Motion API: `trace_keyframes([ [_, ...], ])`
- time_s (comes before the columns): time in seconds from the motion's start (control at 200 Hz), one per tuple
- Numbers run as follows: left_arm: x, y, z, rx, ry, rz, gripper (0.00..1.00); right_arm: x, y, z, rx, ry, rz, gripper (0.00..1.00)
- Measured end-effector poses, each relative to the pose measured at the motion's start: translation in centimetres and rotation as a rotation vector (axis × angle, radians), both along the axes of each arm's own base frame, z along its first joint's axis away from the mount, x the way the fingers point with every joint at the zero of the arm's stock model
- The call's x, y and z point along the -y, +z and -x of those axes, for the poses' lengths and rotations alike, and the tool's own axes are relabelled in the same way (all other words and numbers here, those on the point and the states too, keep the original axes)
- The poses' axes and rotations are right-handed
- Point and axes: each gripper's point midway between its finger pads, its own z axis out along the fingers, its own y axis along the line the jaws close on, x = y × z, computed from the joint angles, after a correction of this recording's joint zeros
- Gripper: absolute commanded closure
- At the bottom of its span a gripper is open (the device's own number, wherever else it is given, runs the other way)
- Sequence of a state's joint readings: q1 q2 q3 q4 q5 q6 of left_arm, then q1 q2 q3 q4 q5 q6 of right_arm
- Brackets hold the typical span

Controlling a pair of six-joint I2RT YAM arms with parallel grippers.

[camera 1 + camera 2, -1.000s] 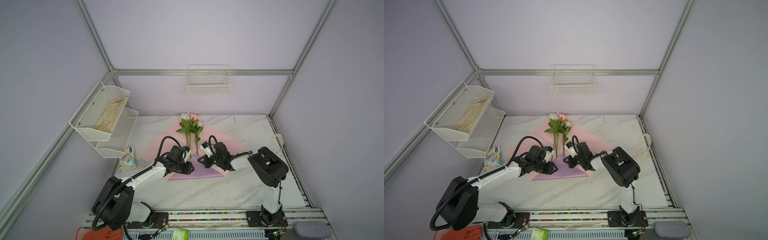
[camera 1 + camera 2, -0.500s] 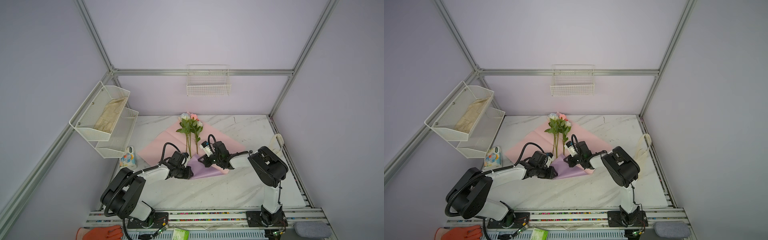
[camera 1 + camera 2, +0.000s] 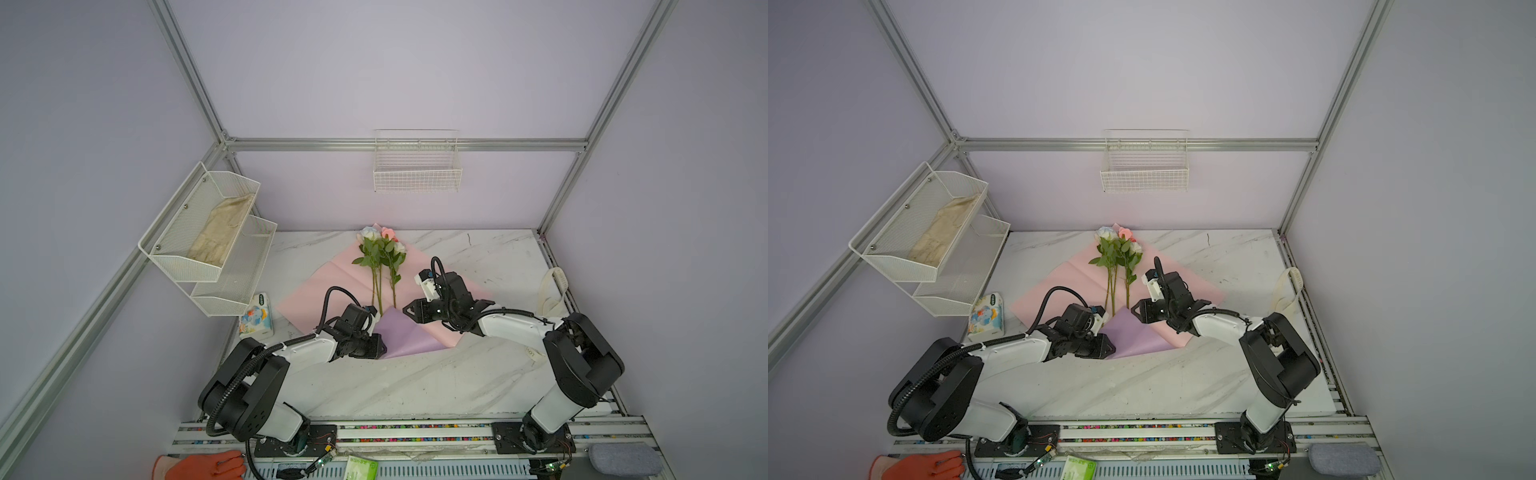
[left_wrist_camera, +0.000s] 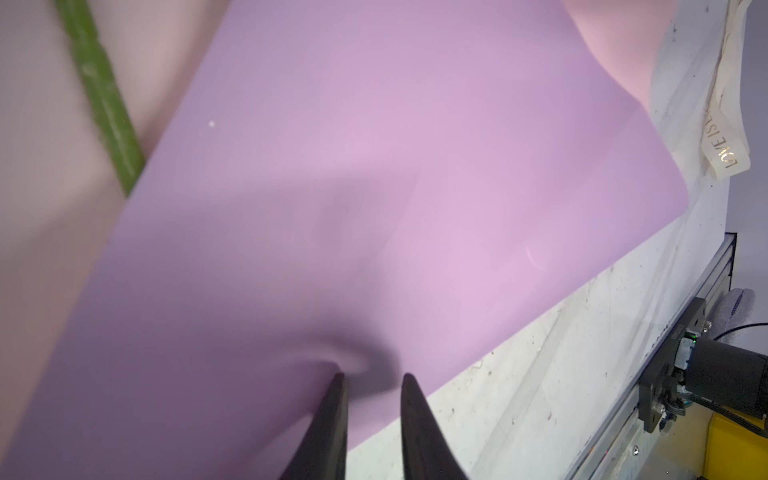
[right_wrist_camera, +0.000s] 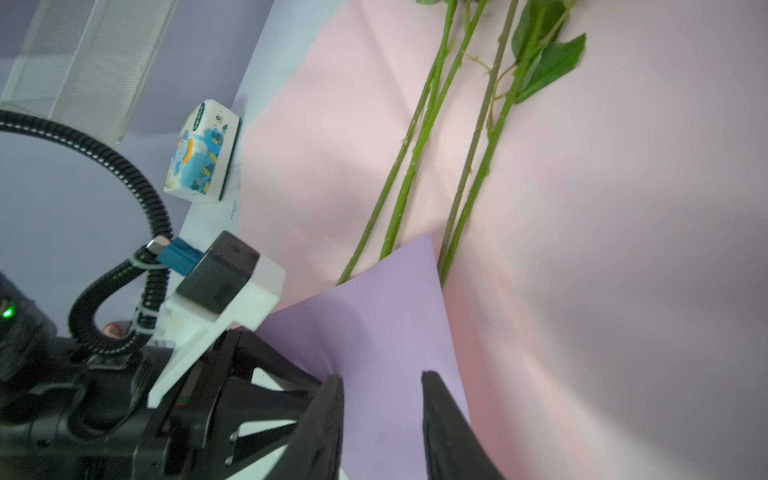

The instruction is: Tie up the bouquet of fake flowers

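In both top views the bouquet of fake flowers (image 3: 381,257) (image 3: 1117,257) lies on the pink paper sheet (image 3: 307,295) toward the back of the table (image 3: 415,386). Its blooms point away from the arms and its stem ends are tucked under the folded lilac flap (image 3: 409,338). The left gripper (image 3: 380,350) sits at the flap's near left edge, and the right gripper (image 3: 406,309) is just beside the stem ends. In the left wrist view the left gripper (image 4: 374,378) stands narrowly parted, its tips on the lilac flap (image 4: 415,166), which puckers between them. One green stem runs under the flap's edge, and a cream ribbon (image 4: 725,153) reads "LOVE IS". In the right wrist view the right gripper (image 5: 382,376) is partly open above the flap, gripping nothing, with the stems close ahead. The print on the tissue pack (image 5: 203,153) is too small to read.
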State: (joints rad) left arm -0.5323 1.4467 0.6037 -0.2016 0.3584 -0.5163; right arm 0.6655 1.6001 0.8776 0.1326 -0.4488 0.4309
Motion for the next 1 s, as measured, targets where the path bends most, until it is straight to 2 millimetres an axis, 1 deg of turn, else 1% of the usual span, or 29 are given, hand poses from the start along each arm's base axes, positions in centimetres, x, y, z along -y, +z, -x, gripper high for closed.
trace_keyframes([
  [0.08,-0.1,0.0,0.0,-0.002,0.001,-0.003,0.76,-0.8,-1.2,2.9,-0.088,0.03,-0.005,0.86],
  [0.125,-0.1,0.0,0.1,-0.002,0.001,-0.003,0.76,-1.7,-2.3,5.0,-0.142,0.067,0.01,0.86],
  [0.165,-0.1,0.0,0.1,-0.002,0.001,-0.003,0.76,-2.4,-3.2,6.4,-0.182,0.095,0.028,0.87],
  [0.225,-0.1,0.0,0.1,-0.002,0.001,-0.003,0.76,-3.4,-4.6,7.9,-0.229,0.123,0.069,0.9],
  [0.27,-0.1,0.0,0.1,-0.002,0.001,-0.003,0.76,-4.0,-5.6,8.6,-0.258,0.128,0.097,0.9],
  [0.32,-0.1,0.0,0.1,-0.002,0.001,-0.004,0.76,-4.1,-6.6,8.7,-0.278,0.119,0.126,0.9],
  [0.365,-0.1,0.0,0.1,-0.002,0.002,-0.004,0.76,-3.8,-7.3,8.5,-0.291,0.094,0.154,0.9],
  [0.455,-0.4,0.3,0.1,0.006,0.009,-0.013,0.75,-3.1,-8.0,8.1,-0.306,0.056,0.196,0.91],
  [0.535,-0.6,0.9,-0.1,0.028,0.017,-0.016,0.75,-2.5,-8.3,7.7,-0.309,0.031,0.226,0.92],
  [0.625,-0.8,1.3,-0.2,0.042,0.026,-0.02,0.75,-1.9,-8.7,7.8,-0.317,0.016,0.257,0.92],
  [0.775,-1.7,0.9,-0.1,0.019,0.053,-0.047,0.75,-1.5,-9.0,7.8,-0.316,0.002,0.278,0.92],
  [0.905,-2.9,0.5,0.3,0.0,0.104,-0.065,0.75,-1.4,-9.0,7.7,-0.314,0.0,0.281,0.92],
  [1.0,-3.9,0.6,0.7,-0.004,0.14,-0.079,0.76,-1.4,-9.0,7.7,-0.314,-0.002,0.283,0.92],
])
